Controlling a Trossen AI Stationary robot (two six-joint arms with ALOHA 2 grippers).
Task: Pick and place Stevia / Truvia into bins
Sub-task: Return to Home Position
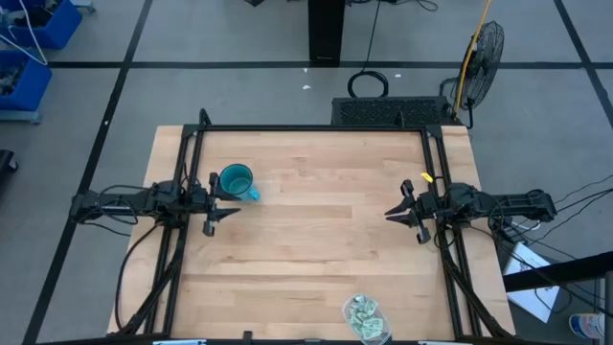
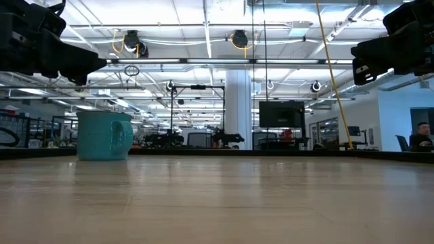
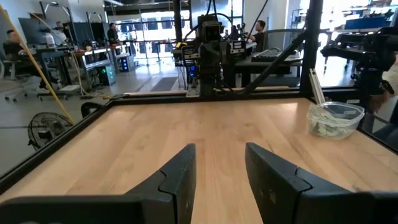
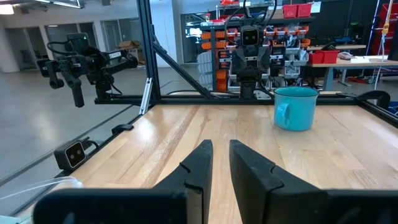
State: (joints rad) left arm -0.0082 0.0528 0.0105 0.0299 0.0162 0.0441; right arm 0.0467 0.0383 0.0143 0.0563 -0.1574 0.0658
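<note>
The teal mug [image 1: 237,181] stands upright on its base near the table's left side, also in the low view [image 2: 104,135] and the right wrist view [image 4: 295,107]. The clear round tub [image 1: 366,317] sits at the table's near edge, with pale green and white Stevia sachets [image 1: 361,313] piled inside; the left wrist view shows the tub [image 3: 334,120] too. My left gripper [image 1: 228,213] hovers just near of the mug, open [image 3: 219,171]. My right gripper [image 1: 393,214] hovers at the right side, open by a narrow gap [image 4: 221,159]. Both hold nothing.
A black frame rail [image 1: 316,128] runs along the table's far edge, with side rails beside each arm. Bare wooden tabletop [image 1: 316,230] stretches between the two grippers. A fan [image 1: 484,48] stands on the floor beyond the far right corner.
</note>
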